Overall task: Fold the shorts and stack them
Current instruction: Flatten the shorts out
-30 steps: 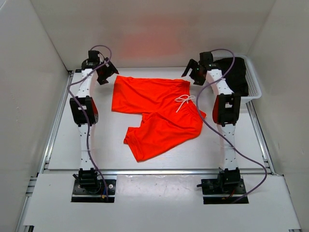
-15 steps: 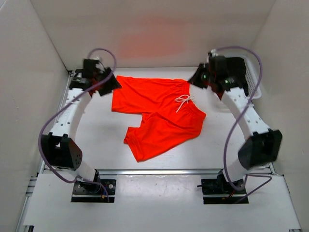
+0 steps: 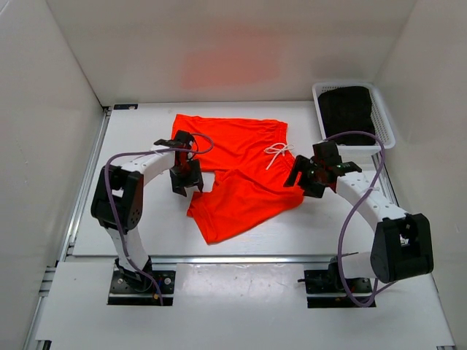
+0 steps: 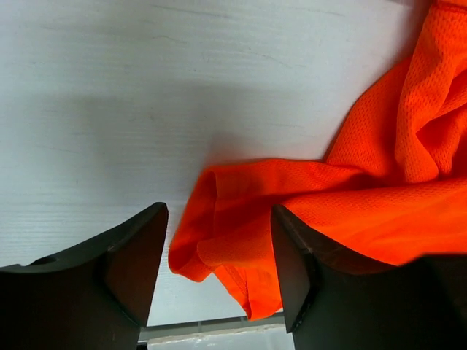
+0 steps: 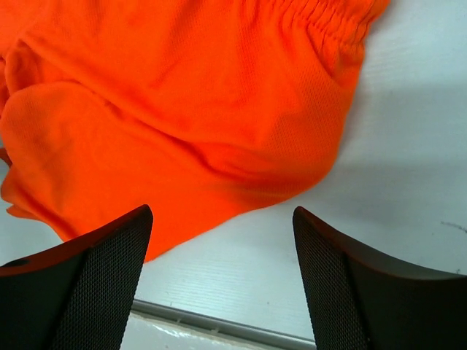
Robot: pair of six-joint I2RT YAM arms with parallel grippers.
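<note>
While the left tool [image 3: 187,188] hovers: jaws spread wide, nothing gripped, and a rumpled leg hem [image 4: 208,244] sits right in the gap. I'd say it's lined up to pinch that corner.
Right tool [image 3: 305,181]: wide open too and empty, poised over the waistband [image 5: 332,33] end of the shorts [image 3: 237,164], likely so both ends can be lifted together.
Shorts: spread across the middle of the bench [image 3: 135,138], waistband to the right. One leg lies flat at the far side, the other skews toward the near edge. No fold yet, so the task looks barely begun.
Drawstring [image 3: 278,153]: a white bow lying on the orange cloth, just beside the right tool.
Basket [image 3: 385,124]: far right corner, well apart from the shorts, with dark stuff inside. Possibly folded garments, but too murky to say. Probably where the stack goes.
Left wrist view: shows the hem curled over on itself, a detail the overhead view flattens out.
Right wrist view: shows the gathered elastic and mesh weave, with bare bench beyond the cloth's edge.
Overhead view: the only one giving the whole layout, with the arms bent inward on either side. It can't say how high either tool sits above the fabric.
</note>
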